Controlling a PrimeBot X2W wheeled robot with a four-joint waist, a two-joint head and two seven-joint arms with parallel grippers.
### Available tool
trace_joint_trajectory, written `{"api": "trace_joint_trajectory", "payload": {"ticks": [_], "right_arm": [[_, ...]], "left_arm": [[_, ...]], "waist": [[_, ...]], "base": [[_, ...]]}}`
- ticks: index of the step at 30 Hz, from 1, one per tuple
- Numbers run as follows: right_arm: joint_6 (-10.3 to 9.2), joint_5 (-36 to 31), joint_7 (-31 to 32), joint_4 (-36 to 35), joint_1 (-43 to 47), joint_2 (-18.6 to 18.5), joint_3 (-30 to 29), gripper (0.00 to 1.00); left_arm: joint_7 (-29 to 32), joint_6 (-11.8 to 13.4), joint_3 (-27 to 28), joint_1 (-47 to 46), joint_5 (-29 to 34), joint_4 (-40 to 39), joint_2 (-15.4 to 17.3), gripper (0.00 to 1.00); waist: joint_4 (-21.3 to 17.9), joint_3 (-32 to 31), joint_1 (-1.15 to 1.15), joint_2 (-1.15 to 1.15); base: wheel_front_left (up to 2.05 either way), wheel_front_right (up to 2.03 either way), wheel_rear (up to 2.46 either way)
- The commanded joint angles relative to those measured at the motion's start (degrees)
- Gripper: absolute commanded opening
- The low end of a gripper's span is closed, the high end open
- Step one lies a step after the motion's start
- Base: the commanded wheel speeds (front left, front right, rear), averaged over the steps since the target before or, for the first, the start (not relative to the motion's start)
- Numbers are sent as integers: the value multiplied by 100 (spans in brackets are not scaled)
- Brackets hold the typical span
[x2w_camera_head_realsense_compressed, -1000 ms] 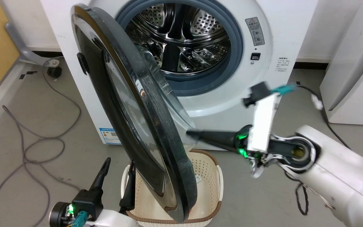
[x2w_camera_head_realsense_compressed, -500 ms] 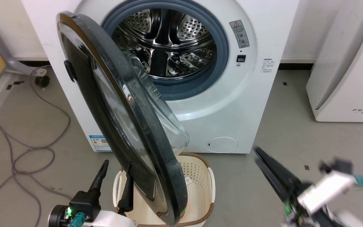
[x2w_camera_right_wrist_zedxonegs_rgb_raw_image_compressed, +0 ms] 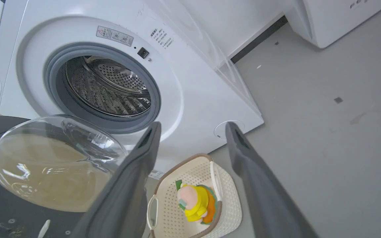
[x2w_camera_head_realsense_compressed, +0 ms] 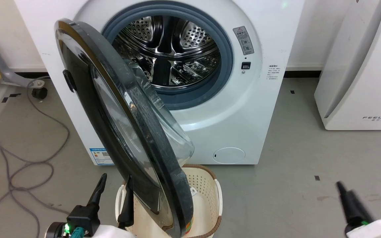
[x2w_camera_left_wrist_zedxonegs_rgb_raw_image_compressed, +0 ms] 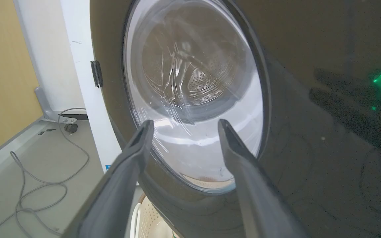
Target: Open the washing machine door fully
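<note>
In front of the washing machine (x2w_camera_head_realsense_compressed: 263,109), the washing machine door (x2w_camera_head_realsense_compressed: 169,165) stands swung out on its left-side hinge, edge-on to my head camera, with the steel drum exposed. My left gripper (x2w_camera_head_realsense_compressed: 115,186) hovers close by the door's outer face, fingers spread and empty. My right gripper (x2w_camera_right_wrist_zedxonegs_rgb_raw_image_compressed: 193,127) is spread too (holding nothing), well right of the basket (x2w_camera_head_realsense_compressed: 210,198).

Laundry corner, white washing machine (x2w_camera_head_realsense_compressed: 263,109), cream laundry basket (x2w_camera_head_realsense_compressed: 207,195), grey floor (x2w_camera_head_realsense_compressed: 309,158)
</note>
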Motion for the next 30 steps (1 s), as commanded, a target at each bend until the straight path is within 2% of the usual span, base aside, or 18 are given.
{"api": "trace_joint_trajectory", "payload": {"ticks": [1,4,8,10,13,15,19,30], "right_arm": [[6,-423,-23,66,52,125,-245,100],[6,-2221,-24,96,126,641,-1402,100],[6,-4648,-24,-771,432,1609,-2866,100],[6,-5591,-24,-1415,629,2088,-3233,100],[6,-6604,93,-2299,912,2326,-3345,100],[6,-6971,293,-2700,1107,2360,-3245,100],[6,-7043,557,-2998,1438,2366,-2994,100],[6,-6989,578,-2760,1577,2368,-2628,100]], "left_arm": [[-25,29,8,60,-19,-2,20,100],[-25,29,13,68,-17,-6,19,100],[-25,31,14,63,-26,-7,17,100],[-25,31,15,51,-28,-5,16,100],[-25,30,22,37,-29,3,15,100],[-25,34,34,33,-26,8,15,100],[-25,42,59,32,-17,16,14,100],[-25,33,56,-19,69,85,44,100]], "waist": [[3,-1,0,0],[16,-3,0,0],[58,9,0,0],[79,22,0,0],[99,39,0,0],[98,49,0,0],[66,67,0,0],[1,93,0,0]], "base": [[0,0,0],[0,0,0],[0,0,0],[0,0,0],[0,0,0],[0,0,0],[0,0,0],[0,0,0]]}}
